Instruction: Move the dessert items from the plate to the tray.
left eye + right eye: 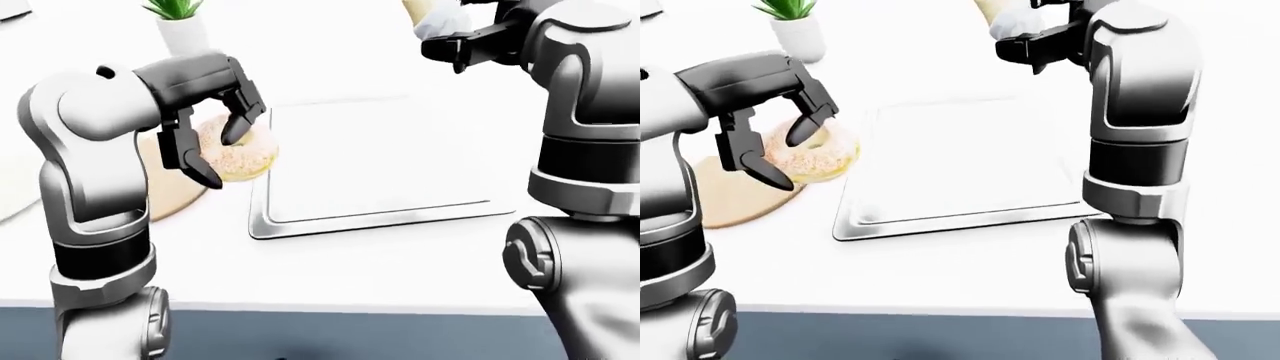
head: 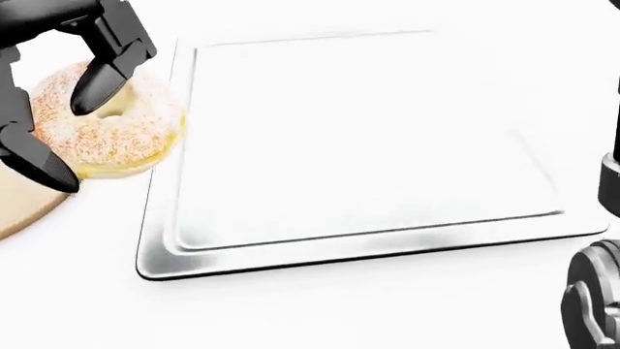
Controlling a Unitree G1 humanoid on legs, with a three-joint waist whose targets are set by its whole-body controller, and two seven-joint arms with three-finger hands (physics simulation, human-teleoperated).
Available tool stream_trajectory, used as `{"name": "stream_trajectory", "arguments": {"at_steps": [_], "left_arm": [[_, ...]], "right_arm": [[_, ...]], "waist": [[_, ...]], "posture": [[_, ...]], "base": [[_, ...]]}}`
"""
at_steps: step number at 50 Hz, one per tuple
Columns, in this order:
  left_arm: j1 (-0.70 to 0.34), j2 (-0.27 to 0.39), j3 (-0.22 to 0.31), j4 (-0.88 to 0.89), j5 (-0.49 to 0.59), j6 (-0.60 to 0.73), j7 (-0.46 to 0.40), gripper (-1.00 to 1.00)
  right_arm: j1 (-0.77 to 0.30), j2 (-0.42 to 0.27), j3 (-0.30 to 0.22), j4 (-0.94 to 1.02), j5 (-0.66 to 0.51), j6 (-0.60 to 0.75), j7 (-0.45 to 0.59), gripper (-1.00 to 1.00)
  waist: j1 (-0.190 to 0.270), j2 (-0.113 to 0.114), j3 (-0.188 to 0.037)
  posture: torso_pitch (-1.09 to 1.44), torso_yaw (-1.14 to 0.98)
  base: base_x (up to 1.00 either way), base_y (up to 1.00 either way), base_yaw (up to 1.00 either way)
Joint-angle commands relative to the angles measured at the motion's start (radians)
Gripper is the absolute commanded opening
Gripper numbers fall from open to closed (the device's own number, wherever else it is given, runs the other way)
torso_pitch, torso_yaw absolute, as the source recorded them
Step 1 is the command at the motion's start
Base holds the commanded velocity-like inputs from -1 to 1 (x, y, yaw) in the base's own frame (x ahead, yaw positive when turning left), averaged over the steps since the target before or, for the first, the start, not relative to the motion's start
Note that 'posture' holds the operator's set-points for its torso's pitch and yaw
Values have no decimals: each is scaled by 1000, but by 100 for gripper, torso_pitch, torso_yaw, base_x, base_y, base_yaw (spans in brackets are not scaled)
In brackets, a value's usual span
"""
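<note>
I am gripping the donut (image 2: 108, 132) in my left hand (image 2: 60, 94). One finger (image 2: 95, 86) is lying over the top, its tip beside the hole, and another (image 2: 37, 163) is pressing against the outer edge on the left of the head view. The donut is sugared on top and pale yellow round its side. I am holding it off the surface, tilted a little, just beside the left rim of the tray (image 2: 291, 254). Its right edge is nearly over that rim, but most of it is hanging outside the tray.

The tray is a flat, silvery rectangle with a raised edge, lying on the white counter (image 2: 339, 313), and nothing is lying in it. In the lower left corner of the head view, part of a round wooden board (image 2: 21, 207) is showing beneath my hand and the donut. In the right-eye view the board (image 1: 725, 199) is lying left of the tray.

I am holding my right hand (image 1: 455, 37) up high, above the far side of the tray in the left-eye view. Its fingers are closing round a pale item (image 1: 432, 19) with a light brown top, which the top edge of the view is cutting off; I cannot tell what it is.

A small potted plant (image 1: 178, 22) is standing on the counter at the upper left of the eye views.
</note>
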Motion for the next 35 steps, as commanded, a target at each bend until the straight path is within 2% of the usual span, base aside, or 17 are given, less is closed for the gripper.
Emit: {"name": "stream_trajectory", "arguments": {"at_steps": [1, 2, 3, 5, 7, 10, 13, 19, 27, 29, 30, 32, 33, 34, 35], "left_arm": [[-33, 18, 36, -31, 7, -2, 23, -100], [-36, 19, 37, -29, 9, -3, 24, -100], [-36, 19, 37, -31, 8, -1, 22, -100], [-37, 21, 38, -30, 8, -2, 22, -100], [-34, 22, 41, -32, 7, -2, 22, -100], [-29, 26, 44, -33, 5, -4, 24, -100], [-31, 30, 45, -30, 3, -5, 27, -100], [-73, 43, 42, 35, -1, -23, 48, -100], [-274, 29, -8, 259, 19, -87, 83, -100], [-314, 18, -22, 317, 25, -113, 92, -100], [-326, 7, -29, 338, 32, -121, 101, -100], [-341, -12, -34, 365, 40, -131, 108, -100], [-349, -24, -42, 389, 43, -144, 117, -100], [-356, -37, -47, 415, 47, -156, 130, -100], [-365, -50, -52, 450, 49, -174, 146, -100]], "right_arm": [[-41, -9, 4, -52, 8, -47, 4, -100], [-44, -7, 0, -53, 5, -46, -3, -100], [-42, -15, 25, -57, -4, -43, 15, -100], [-47, -7, 20, -53, -11, -46, 14, -100], [-53, -6, 22, -44, -21, -49, 21, -100], [-50, -5, 19, -44, -29, -53, 31, -100], [-48, -8, 16, -33, -37, -64, 40, -100], [-83, -8, 30, 18, -59, -86, 64, -100], [-224, 18, 102, 226, -157, -150, 144, -100], [-277, 37, 117, 327, -193, -192, 156, -100], [-300, 41, 143, 382, -220, -226, 179, -100], [-340, 61, 145, 466, -255, -264, 191, -100], [-365, 78, 129, 524, -262, -285, 174, -100], [-383, 83, 151, 582, -286, -325, 194, -100], [-397, 91, 148, 640, -299, -363, 188, -100]], "waist": [[-1, 14, -8], [-8, 41, -16], [1, 12, -16], [0, -12, -32], [6, -35, -38], [8, -51, -35], [6, -56, -35], [-2, -52, -38], [2, -47, -36], [3, -40, -33], [2, -36, -32], [0, -26, -32], [-3, -19, -34], [-6, -8, -39], [-10, 8, -45]], "posture": [[0, 0], [0, 0], [0, 0], [0, 0], [0, 0], [0, 0], [0, 0], [0, 0], [0, 0], [0, 0], [0, 0], [0, 0], [0, 0], [0, 0], [0, 0]], "base": [[0, -95, 0], [0, -11, 0], [0, 0, 0], [0, 0, 0], [0, 0, 0], [0, 0, 0], [0, 0, 0], [0, 0, 0], [0, 0, 0], [0, 0, 0], [0, 0, 0], [0, 0, 0], [0, 0, 0], [0, 0, 0], [0, 0, 0]]}}
